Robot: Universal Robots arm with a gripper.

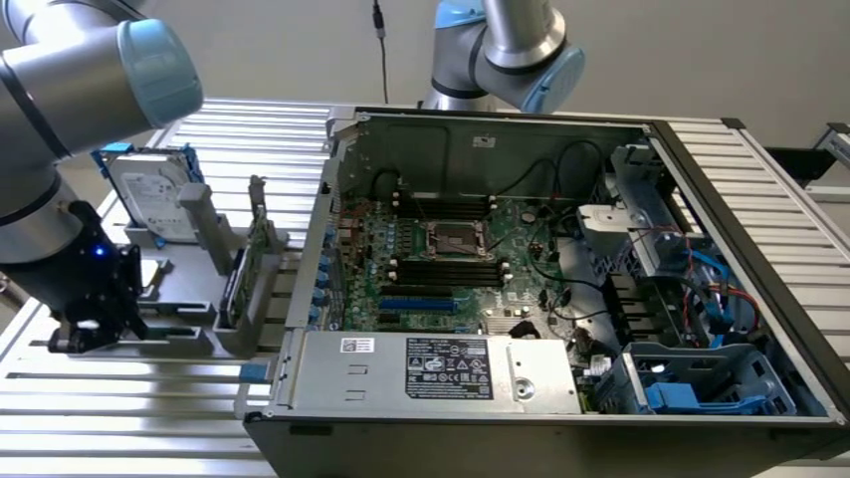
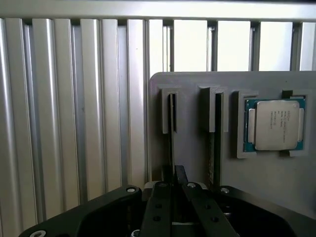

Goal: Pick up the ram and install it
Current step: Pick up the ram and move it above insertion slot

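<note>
Fingers point(image 2: 167, 192) closed narrowly on the edge-on ram point(image 2: 171, 129) standing in its grey holder point(image 2: 190, 148), contact point hidden.

The grey arm point(image 1: 94, 75) with blue joint caps folds down at the exterior view's left, wrist vertical, its black hand point(image 2: 177, 181) pointed straight downward, low.

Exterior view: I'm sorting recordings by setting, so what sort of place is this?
Probably a robotics lab bench: an open desktop computer case on a slatted aluminium table, a grey fixture holding a hard drive, and a robot arm.
</note>
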